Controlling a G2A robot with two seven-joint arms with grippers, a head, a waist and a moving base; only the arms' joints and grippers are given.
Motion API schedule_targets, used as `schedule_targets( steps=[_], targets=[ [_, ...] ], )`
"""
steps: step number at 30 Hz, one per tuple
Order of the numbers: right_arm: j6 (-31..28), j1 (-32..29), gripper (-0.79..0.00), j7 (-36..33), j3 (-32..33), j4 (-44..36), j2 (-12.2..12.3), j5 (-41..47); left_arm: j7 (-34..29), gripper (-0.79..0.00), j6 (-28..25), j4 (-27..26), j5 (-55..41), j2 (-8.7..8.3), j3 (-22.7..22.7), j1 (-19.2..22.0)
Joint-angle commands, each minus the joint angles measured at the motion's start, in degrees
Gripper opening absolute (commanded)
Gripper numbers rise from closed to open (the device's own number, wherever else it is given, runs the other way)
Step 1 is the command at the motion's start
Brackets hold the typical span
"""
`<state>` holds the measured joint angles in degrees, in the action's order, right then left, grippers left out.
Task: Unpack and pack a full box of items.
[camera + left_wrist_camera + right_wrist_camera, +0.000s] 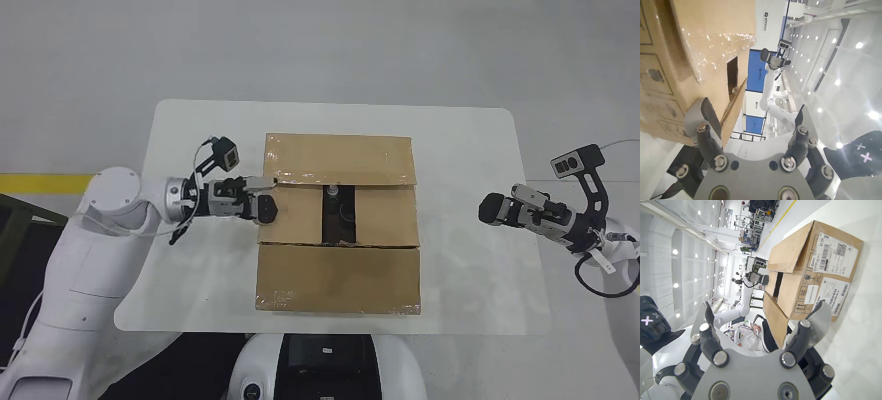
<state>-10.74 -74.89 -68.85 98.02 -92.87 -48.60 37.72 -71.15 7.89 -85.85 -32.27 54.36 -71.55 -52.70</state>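
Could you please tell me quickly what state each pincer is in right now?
Left pincer: open, at the edge of the cardboard box, holding nothing.
Right pincer: open and empty, away from the box.

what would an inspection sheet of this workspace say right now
surface: white table, cardboard box at its middle
job's things: front outer flap folded out, back one folded in, inner flaps nearly shut, dark contents between them, unidentifiable
clutter: nothing seen
grippers: left gripper open, one finger at the box's side flap; right gripper open, apart from the box
cables: thin black cable at the left wrist
surroundings: grey floor, yellow line
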Motion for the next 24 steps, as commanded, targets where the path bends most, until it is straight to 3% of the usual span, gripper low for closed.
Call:
schedule_targets(
  steps=[1,24],
  targets=[
    [0.0,0.0,0.0,0.0,0.0,0.0,0.0,0.0,1.97,0.0,0.55,0.24,-0.92,0.17,0.14,0.35],
    [0.0,0.0,0.0,0.0,0.0,0.0,0.0,0.0,13.55,0.0,-4.3,4.41,-9.22,2.78,2.43,8.93]
  ],
)
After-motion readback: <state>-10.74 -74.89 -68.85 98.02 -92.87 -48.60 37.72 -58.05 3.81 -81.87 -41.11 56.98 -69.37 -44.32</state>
